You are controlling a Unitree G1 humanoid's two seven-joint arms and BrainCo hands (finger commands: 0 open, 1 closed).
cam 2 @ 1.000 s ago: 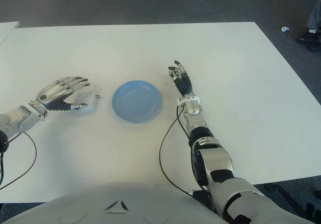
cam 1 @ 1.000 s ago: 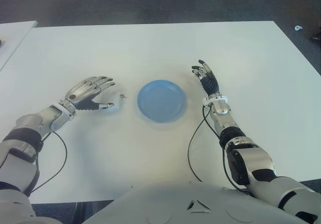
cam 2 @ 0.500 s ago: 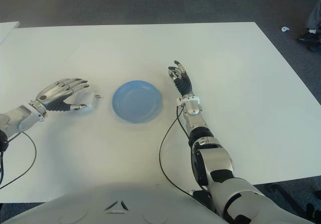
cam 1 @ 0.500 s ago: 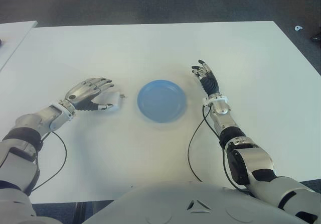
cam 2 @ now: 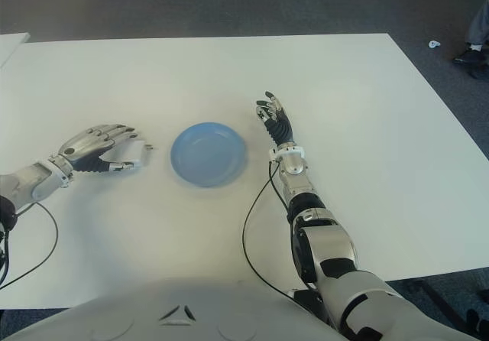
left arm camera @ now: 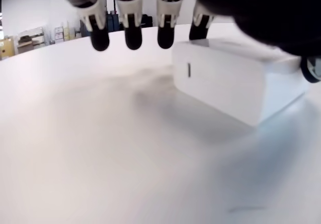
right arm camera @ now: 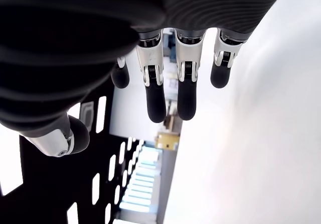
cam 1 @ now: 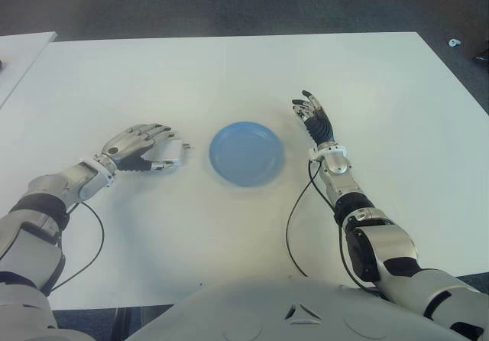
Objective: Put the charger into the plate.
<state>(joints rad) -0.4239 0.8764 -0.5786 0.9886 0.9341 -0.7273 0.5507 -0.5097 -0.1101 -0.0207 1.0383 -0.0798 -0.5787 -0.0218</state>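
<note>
Cupping our left hand [cam 1: 141, 146] over the charger [cam 1: 172, 154] w/ fingers arched, nothing gripped yet, we're lining up beside the plate [cam 1: 246, 153]; right hand [cam 1: 313, 118] idle, loosely spread.

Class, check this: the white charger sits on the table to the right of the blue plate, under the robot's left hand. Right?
Not quite. The charger lies left of the plate, not right, as the left eye view shows. It is on the table under the left hand.
</note>
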